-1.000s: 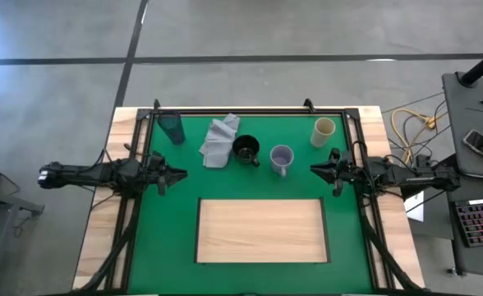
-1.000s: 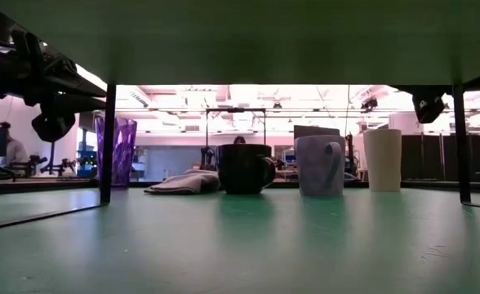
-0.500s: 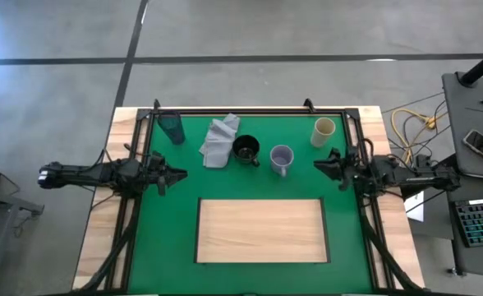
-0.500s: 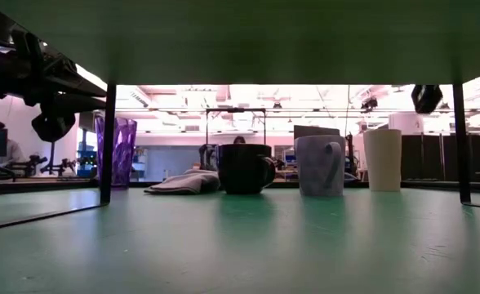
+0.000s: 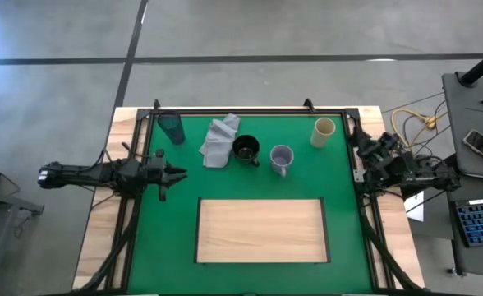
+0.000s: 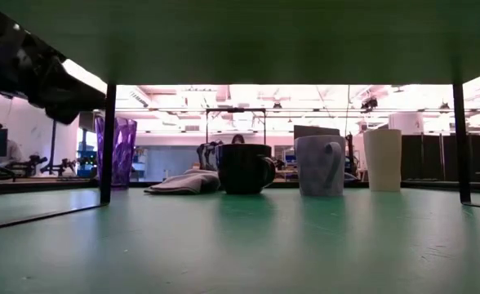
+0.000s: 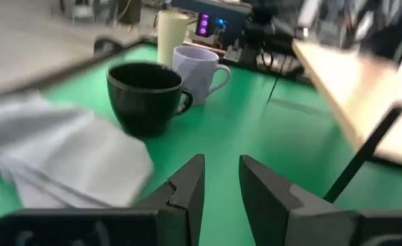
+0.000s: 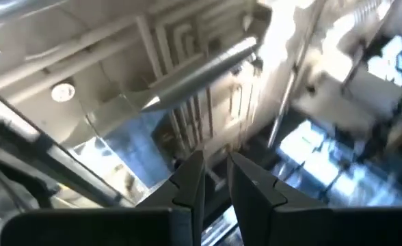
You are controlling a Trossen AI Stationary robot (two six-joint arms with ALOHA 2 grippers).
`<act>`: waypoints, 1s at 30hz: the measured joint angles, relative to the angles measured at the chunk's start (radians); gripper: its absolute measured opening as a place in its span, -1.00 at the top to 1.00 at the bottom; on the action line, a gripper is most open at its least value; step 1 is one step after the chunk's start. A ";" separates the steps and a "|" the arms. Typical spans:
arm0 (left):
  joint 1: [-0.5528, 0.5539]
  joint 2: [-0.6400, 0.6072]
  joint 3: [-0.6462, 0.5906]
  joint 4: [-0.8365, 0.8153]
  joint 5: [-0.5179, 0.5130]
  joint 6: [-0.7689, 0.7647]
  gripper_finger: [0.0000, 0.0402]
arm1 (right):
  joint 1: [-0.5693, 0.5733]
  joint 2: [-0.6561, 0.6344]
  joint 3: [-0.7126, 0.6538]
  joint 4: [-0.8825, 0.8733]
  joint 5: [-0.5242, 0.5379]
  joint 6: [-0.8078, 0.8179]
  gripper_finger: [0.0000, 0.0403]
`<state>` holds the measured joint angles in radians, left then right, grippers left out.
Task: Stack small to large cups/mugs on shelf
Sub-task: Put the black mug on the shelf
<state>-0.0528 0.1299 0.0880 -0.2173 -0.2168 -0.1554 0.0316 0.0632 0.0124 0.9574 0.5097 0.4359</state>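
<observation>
Four vessels stand upright on their bases in a row along the far part of the green mat: the teal-and-purple tumbler (image 5: 172,127) (image 6: 116,151), the black mug (image 5: 246,150) (image 7: 145,96), the lavender-grey mug (image 5: 282,158) (image 7: 199,72) and the cream cup (image 5: 324,130) (image 6: 382,159). The wooden shelf board (image 5: 262,230) stands raised on legs over the near half of the mat. My left gripper (image 5: 180,173) (image 7: 223,164) hovers at the mat's left edge, pointing at the mugs, fingers nearly together and holding nothing. My right gripper (image 5: 361,143) (image 8: 215,160) is beyond the mat's right edge, tipped up toward the ceiling, fingers nearly together.
A crumpled light grey cloth (image 5: 219,140) (image 7: 57,157) lies between the tumbler and the black mug. A dark frame (image 5: 250,111) borders the mat; the shelf's legs show in the low view. A side table with a keyboard (image 5: 480,222) and cables stands to the right.
My right gripper has drawn back from over the mat's right edge toward the table's right and far side and tipped upward, leaving the low view. In the low view my left arm's dark shape has shifted upward. The cups, cloth and board have stayed put.
</observation>
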 joint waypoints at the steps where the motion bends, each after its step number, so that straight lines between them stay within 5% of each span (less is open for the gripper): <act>1: 0.000 0.000 0.000 0.000 0.000 0.058 0.61 | -0.001 0.008 0.000 0.028 0.059 -0.015 0.71; 4: 0.000 0.000 0.000 0.001 0.000 0.170 0.61 | -0.002 0.076 0.006 0.092 0.096 -0.023 0.71; 8: 0.000 0.004 -0.012 0.066 0.000 0.163 0.61 | -0.002 0.228 0.079 0.092 -0.113 -0.047 0.71; 15: 0.000 0.007 -0.050 0.509 0.022 -0.580 0.61 | -0.001 0.578 0.324 0.016 -0.236 0.098 0.71; 18: 0.000 0.005 -0.052 0.648 0.007 -0.710 0.61 | -0.027 0.743 0.490 -0.112 -0.220 0.084 0.71; 22: 0.000 0.006 -0.052 0.750 -0.119 -0.600 0.61 | -0.141 0.943 0.798 -0.644 -0.198 0.038 0.71; 26: 0.000 0.006 -0.050 0.795 -0.132 -0.593 0.61 | -0.319 1.176 1.144 -1.292 -0.336 0.100 0.71; 30: 0.000 0.007 -0.050 0.750 -0.125 -0.593 0.61 | -0.404 1.388 1.407 -1.619 -0.454 0.077 0.71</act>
<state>-0.0525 0.1368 0.0378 0.5331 -0.3414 -0.7479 -0.3721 1.4515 1.4194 -0.6616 0.0554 0.5133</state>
